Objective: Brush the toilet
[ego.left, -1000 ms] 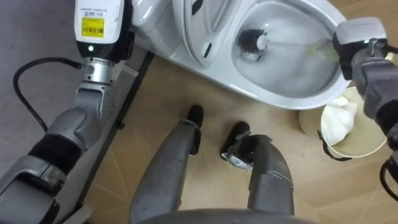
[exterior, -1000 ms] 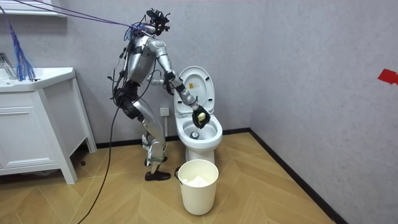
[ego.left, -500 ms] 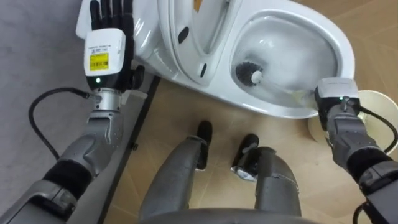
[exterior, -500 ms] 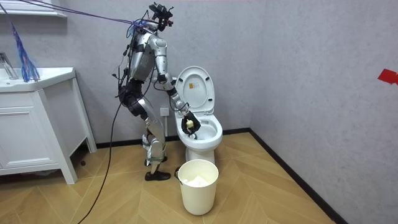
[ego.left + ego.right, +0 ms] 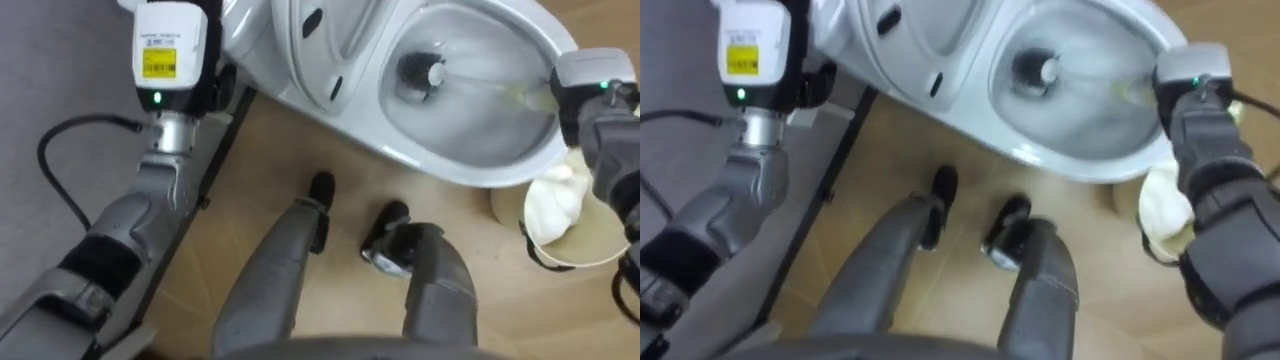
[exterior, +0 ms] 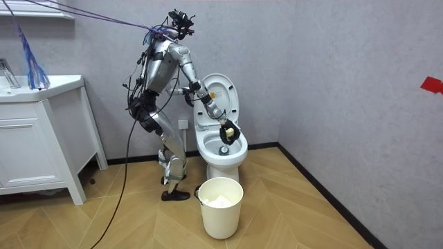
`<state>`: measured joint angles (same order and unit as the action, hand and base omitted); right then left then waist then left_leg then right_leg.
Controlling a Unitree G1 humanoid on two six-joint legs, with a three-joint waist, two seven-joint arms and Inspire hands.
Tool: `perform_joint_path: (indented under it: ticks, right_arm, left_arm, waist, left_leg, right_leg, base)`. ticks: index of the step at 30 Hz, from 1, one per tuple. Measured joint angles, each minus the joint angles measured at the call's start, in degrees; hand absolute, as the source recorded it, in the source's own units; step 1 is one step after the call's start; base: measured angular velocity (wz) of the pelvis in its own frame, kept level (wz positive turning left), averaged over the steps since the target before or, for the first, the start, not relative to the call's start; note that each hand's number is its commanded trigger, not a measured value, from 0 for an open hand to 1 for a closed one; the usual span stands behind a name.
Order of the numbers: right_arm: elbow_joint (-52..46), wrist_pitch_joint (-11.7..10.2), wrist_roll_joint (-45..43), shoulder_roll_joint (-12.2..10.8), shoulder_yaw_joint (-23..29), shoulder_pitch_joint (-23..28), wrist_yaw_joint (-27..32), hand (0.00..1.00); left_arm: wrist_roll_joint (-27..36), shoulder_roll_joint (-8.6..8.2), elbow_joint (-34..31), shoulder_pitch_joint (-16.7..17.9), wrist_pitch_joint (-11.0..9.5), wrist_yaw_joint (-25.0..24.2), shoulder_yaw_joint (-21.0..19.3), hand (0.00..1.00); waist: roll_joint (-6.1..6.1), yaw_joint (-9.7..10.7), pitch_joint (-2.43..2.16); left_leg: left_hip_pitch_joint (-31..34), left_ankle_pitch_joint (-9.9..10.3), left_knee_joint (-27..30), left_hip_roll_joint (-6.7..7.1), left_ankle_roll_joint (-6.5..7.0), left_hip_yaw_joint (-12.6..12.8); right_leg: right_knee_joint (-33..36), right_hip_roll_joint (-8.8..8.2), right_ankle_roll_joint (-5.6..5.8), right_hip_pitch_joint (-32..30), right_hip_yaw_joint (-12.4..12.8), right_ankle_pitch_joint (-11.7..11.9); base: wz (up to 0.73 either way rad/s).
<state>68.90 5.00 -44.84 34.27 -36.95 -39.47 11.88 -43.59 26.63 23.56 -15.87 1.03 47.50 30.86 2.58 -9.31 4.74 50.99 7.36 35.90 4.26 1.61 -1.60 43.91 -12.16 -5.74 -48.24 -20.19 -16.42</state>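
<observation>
Toilet brush [image 5: 421,70]: head down in the toilet bowl [image 5: 455,168], with its pale handle running to 3 o'clock. Right hand [image 5: 592,88]: closed round that handle. In the last half second you have carried it across the bowl toward the room view's right, and the wrist mostly hides its fingers. Left hand [image 5: 165,48]: at 10 o'clock, fingers cut off, so I cannot tell its state. Bucket [image 5: 590,245]: at 3 o'clock.
</observation>
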Motion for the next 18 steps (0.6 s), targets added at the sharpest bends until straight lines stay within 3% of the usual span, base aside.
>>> perform_joint_path:
  ticks: [3, 8, 11, 12, 14, 18]
  right_arm:
    - [-0.1, -0.2, -0.3, 0.3, -0.1, 0.2, 0.3, 1.0]
    - [-2.7, 0.3, -3.4, 0.1, -1.5, 2.8, 0.8, 1.0]
    - [-4.9, 0.9, -5.5, -1.1, -4.2, 5.6, 0.2, 1.0]
    - [-4.9, 2.8, -5.6, -1.8, -4.2, 6.7, 0.0, 1.0]
    - [-5.0, 5.2, -5.4, -2.7, -4.0, 7.7, -0.1, 1.0]
    - [-5.5, 8.4, -5.1, -6.6, -1.3, 11.2, -0.4, 1.0]
  left_arm:
    - [-0.6, -0.03, 0.2, -0.7, -0.3, -0.5, -0.1, 0.0]
    - [-1.0, -0.4, 0.4, -2.0, -0.2, -2.1, 1.0, 0.0]
    - [-1.0, -1.85, 1.3, -2.5, -0.3, -3.1, 1.4, 0.0]
    - [-1.0, -2.93, 1.7, -2.6, -0.5, -3.5, 1.4, 0.0]
    - [-1.0, -3.51, 2.4, -2.1, -0.7, -3.3, 1.3, 0.0]
    - [-0.3, -4.63, 3.5, 0.0, 0.5, -3.5, 0.8, 0.0]
  waist:
    - [1.01, -0.2, 0.06]
    - [0.73, -0.7, 0.01]
    - [-1.18, -2.1, -0.04]
    - [-2.61, -2.2, -0.11]
    - [-4.02, -2.5, -0.3]
    - [-6.13, -1.2, -1.42]
  left_leg:
    - [0.0, 0.1, -0.1, 0.05, 0.19, -0.2]
    - [0.0, 0.1, 0.5, 0.33, 0.42, -0.5]
    - [-0.1, 0.3, 0.9, 0.06, 0.57, -0.7]
    - [-0.1, 0.4, 0.8, -0.11, 0.7, -0.8]
    - [-0.3, 0.4, 0.7, -0.11, 0.86, -0.4]
    - [-2.3, 0.5, -0.6, -0.6, 0.91, -0.3]
  right_leg:
    - [0.2, -0.1, 0.17, 0.0, 0.1, 0.1]
    - [0.3, -0.3, 0.44, 0.4, -0.2, 0.2]
    - [-0.6, 0.41, 0.9, 1.1, -0.4, 0.5]
    - [-1.3, 0.82, 1.22, 1.4, -0.4, 0.8]
    - [-1.5, 0.98, 1.27, 1.5, -0.3, 1.0]
    - [-3.6, 1.99, 1.39, 3.7, -0.1, 1.6]
  base:
    - [-0.02]
    - [0.01]
    - [-0.01]
    - [-0.07]
    - [-0.1]
    - [-0.08]
